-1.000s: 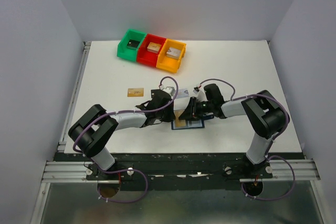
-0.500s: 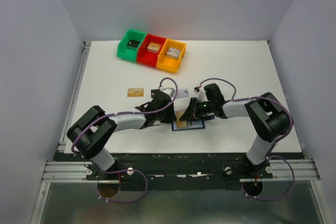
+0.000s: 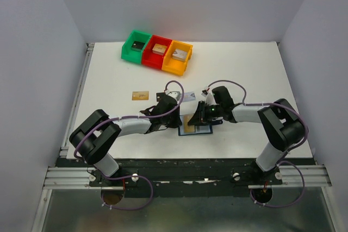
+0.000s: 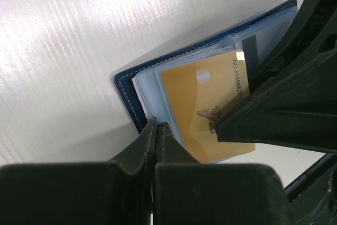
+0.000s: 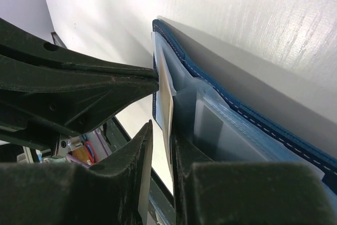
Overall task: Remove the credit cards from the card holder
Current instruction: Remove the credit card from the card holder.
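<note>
The navy card holder (image 3: 202, 129) lies open on the table between my two arms. A tan-gold credit card (image 4: 200, 104) sticks partway out of its pale blue pocket (image 4: 145, 85). A grey card (image 4: 251, 51) sits in a pocket behind it. My left gripper (image 4: 156, 126) is shut, its tips pinched on the pocket's edge at the holder's corner. My right gripper (image 5: 162, 130) straddles the gold card's free edge (image 5: 167, 104). One finger touches the card and a gap shows at the other, so it is open. My left fingers (image 5: 95, 88) reach the holder (image 5: 253, 125) from the other side.
Green (image 3: 136, 45), red (image 3: 157, 51) and orange (image 3: 178, 57) bins stand at the back, each with a small block inside. A loose tan card (image 3: 140, 95) lies on the table behind the left arm. A pale card (image 3: 190, 96) lies just behind the grippers.
My right gripper has narrowed a little around the gold card and its arm has shifted slightly right. The left gripper sits at the same corner of the holder.
</note>
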`<state>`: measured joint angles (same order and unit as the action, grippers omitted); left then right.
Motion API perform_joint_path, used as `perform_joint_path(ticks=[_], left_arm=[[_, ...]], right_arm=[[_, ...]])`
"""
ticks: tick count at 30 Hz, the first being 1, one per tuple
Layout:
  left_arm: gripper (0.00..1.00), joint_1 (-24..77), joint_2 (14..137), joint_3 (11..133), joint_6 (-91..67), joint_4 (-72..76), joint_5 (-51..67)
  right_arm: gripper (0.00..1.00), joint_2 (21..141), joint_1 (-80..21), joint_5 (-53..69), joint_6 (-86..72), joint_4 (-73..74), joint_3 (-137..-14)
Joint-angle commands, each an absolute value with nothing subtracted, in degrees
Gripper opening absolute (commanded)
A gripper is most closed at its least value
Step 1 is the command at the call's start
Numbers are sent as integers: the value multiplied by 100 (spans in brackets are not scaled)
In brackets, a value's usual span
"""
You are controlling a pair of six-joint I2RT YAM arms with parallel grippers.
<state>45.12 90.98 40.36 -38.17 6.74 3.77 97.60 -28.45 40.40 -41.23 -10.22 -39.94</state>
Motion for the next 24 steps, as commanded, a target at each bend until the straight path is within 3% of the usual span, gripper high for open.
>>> perform_joint_path(ticks=[1, 24], left_arm=[[0, 4544, 9105, 3938, -3832, 527, 273], [0, 4544, 9246, 4034, -3858, 351, 193]], right_arm=[[27, 9519, -2839, 3929, -3981, -870, -4008], [24, 9088, -2602, 3771, -3797, -536, -3797]])
